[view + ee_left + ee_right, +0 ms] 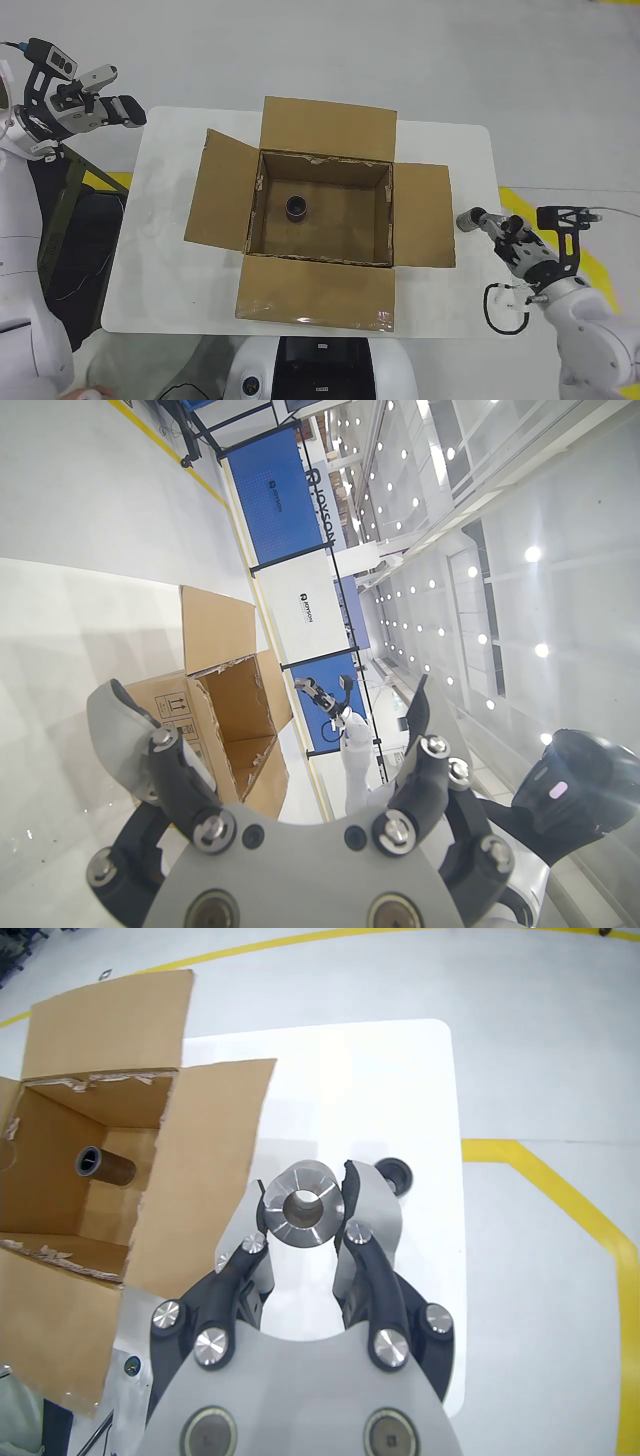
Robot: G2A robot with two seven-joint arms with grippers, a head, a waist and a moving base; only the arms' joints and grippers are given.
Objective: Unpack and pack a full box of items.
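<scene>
An open cardboard box point(330, 125) stands in the middle of the white table point(170, 280), all flaps folded out. Inside it a dark brown tube point(298, 207) stands on the bottom, also seen in the right wrist view as the tube point(107, 1168). My right gripper point(470, 220) hovers over the table's right side, beside the box's right flap, shut on a silvery metal cylinder point(303, 1208) with a hole through it. My left gripper point(128, 108) hangs off the table's far left corner, open and empty, its fingers point(115, 710) spread wide towards the box point(235, 700).
A small dark round thing point(395, 1173) lies on the table just beyond the right gripper's finger. A black bag and frame point(80, 250) stand on the floor left of the table. Yellow floor tape point(520, 200) runs on the right. Bare tabletop lies around the box.
</scene>
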